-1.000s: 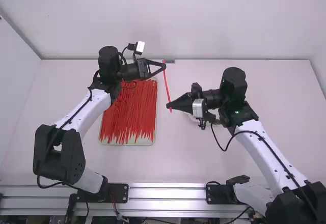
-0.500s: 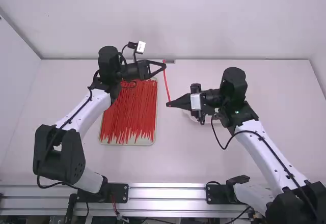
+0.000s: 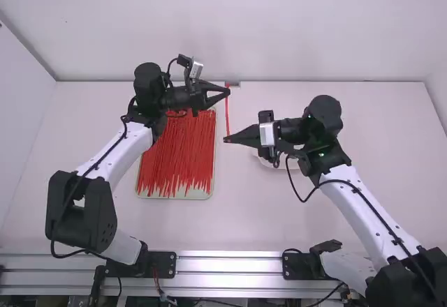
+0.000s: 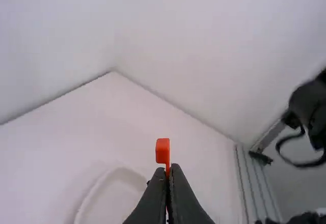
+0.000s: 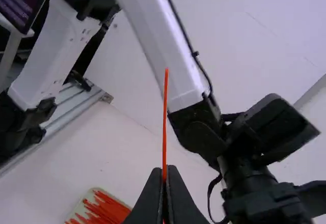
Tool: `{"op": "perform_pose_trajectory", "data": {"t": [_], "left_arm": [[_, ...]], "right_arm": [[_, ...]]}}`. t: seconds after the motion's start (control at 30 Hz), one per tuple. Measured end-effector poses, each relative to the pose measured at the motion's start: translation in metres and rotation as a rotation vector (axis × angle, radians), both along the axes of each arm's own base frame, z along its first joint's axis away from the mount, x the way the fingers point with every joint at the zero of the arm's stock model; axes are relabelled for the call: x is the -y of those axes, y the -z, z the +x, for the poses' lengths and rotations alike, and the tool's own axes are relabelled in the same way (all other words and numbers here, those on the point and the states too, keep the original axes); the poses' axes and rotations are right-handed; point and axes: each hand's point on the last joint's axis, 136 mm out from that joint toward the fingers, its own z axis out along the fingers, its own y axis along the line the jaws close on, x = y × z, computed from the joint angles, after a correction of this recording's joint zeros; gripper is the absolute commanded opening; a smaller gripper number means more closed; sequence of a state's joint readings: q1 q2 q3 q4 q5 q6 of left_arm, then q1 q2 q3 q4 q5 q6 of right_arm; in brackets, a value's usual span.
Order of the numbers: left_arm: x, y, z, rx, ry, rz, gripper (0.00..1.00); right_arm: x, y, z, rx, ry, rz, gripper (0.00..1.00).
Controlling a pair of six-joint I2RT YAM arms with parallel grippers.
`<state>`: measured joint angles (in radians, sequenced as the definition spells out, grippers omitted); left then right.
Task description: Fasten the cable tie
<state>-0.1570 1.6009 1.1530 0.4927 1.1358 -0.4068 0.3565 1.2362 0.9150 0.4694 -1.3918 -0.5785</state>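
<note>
The thin red plastic cable tie [image 3: 228, 115] hangs over the white surface's [image 3: 349, 111] far middle, left gripper [image 3: 226, 91] jaws pinched below its head, right gripper [image 3: 225, 139] jaws clamped on its tail; we judge it light, springy, slick, best held near both ends.

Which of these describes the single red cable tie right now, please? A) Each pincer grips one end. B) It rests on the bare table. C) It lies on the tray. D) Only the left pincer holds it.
A: the left pincer is shut just under the cable tie's head and the right pincer is shut on its thin end.
</note>
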Motion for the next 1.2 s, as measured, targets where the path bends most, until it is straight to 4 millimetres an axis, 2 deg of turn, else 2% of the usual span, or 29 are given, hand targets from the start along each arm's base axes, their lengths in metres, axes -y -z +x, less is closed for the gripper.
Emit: {"op": "perform_pose_trajectory", "data": {"t": [0.03,0.07,0.13,0.23,0.3,0.5,0.57,0.7,0.83,0.97,1.2], "left_arm": [[0.0,0.0,0.0,0.0,0.0,0.0,0.02],[0.002,-0.009,-0.006,0.138,0.041,0.011,0.02],[0.003,-0.015,-0.012,0.244,0.071,0.018,0.02],[0.003,-0.024,-0.015,0.364,0.086,0.021,0.02],[0.004,-0.033,-0.018,0.458,0.091,0.018,0.02],[0.003,-0.053,-0.024,0.667,0.082,0.013,0.02],[0.003,-0.056,-0.029,0.753,0.103,0.022,0.02],[0.005,-0.053,-0.044,0.916,0.178,0.044,0.02],[0.005,-0.048,-0.055,1.041,0.246,0.06,0.02],[0.005,-0.047,-0.059,1.101,0.268,0.064,0.02],[0.005,-0.049,-0.064,1.197,0.278,0.068,0.02]], "right_arm": [[0.0,0.0,0.0,0.0,0.0,0.0,0.0],[0.0,-0.019,0.003,-0.052,0.026,0.026,0.0],[0.0,-0.03,0.008,-0.152,0.059,0.041,0.0],[0.0,-0.035,0.015,-0.294,0.094,0.043,0.0],[0.001,-0.033,0.022,-0.426,0.121,0.03,0.0],[0.004,-0.02,0.04,-0.662,0.161,-0.002,0.0],[0.001,-0.009,0.047,-0.745,0.154,-0.026,0.0],[-0.005,0.011,0.058,-0.868,0.143,-0.065,0.0],[-0.008,0.023,0.067,-0.948,0.138,-0.079,0.0],[-0.004,0.025,0.075,-1.012,0.148,-0.076,0.0],[-0.007,0.024,0.074,-1.092,0.142,-0.08,0.0]]}}
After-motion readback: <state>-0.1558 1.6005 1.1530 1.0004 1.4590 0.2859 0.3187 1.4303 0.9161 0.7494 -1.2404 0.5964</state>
